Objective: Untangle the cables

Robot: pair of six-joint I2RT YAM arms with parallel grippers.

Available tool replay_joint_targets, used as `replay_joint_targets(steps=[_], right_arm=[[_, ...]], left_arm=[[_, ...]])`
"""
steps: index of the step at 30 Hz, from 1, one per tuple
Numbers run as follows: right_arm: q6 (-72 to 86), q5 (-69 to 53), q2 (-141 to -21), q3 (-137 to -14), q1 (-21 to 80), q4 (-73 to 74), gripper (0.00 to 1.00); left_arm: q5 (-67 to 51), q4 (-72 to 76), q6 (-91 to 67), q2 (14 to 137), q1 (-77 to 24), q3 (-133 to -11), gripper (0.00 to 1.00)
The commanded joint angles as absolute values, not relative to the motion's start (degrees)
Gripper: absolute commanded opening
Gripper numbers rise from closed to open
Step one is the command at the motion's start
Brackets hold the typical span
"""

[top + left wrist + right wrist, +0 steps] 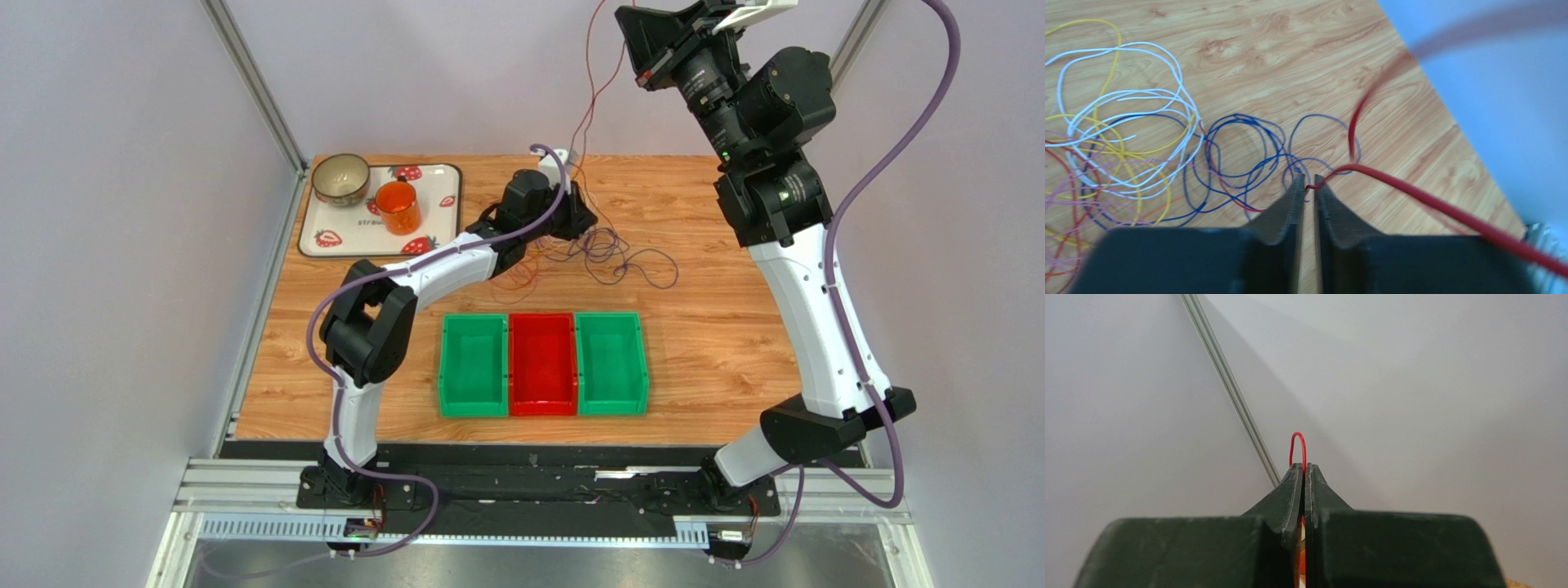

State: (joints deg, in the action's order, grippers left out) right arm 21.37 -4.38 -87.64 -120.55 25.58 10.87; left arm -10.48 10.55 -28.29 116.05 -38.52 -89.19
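The cables (pixel 610 251) lie as a loose tangle on the wooden table at the back centre. In the left wrist view I see blue loops (pixel 1244 150), white loops (pixel 1128 101), yellow and pink strands. My left gripper (pixel 577 218) is well above the pile, its tips (pixel 1309 184) shut on a red cable (pixel 1413 193). That red cable (pixel 590 86) rises steeply off the table. My right gripper (pixel 638 49) is raised high at the back, shut on the red cable, whose small loop (pixel 1298 447) sticks out past its tips (pixel 1303 470).
A strawberry-print tray (pixel 448 184) at the back left holds a bowl (pixel 340 179) and an orange cup (pixel 398 208). Three bins stand side by side in front of the pile: green (pixel 474 364), red (pixel 542 363), green (pixel 610 361).
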Motion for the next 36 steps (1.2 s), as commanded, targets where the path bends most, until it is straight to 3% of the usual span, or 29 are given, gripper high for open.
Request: replay_joint_targets(steps=[1, 7, 20, 36], right_arm=[[20.13, -2.90, -85.52, -119.01, 25.66, 10.46, 0.00], [20.04, -2.11, -84.29, -117.25, 25.75, 10.20, 0.00], [21.00, -0.53, -81.21, -112.68, 25.66, 7.82, 0.00], [23.02, 0.00, -77.44, -105.47, 25.75, 6.68, 0.00]], left_arm=[[-12.22, 16.43, -29.44, 116.02, -39.11, -92.29, 0.03], [-11.08, 12.33, -27.95, 112.86, -39.20, -94.13, 0.00], [-7.21, -7.11, -18.63, 104.59, -39.11, -111.18, 0.00], [-10.37, -18.89, -18.28, 94.32, -39.20, -108.81, 0.00]])
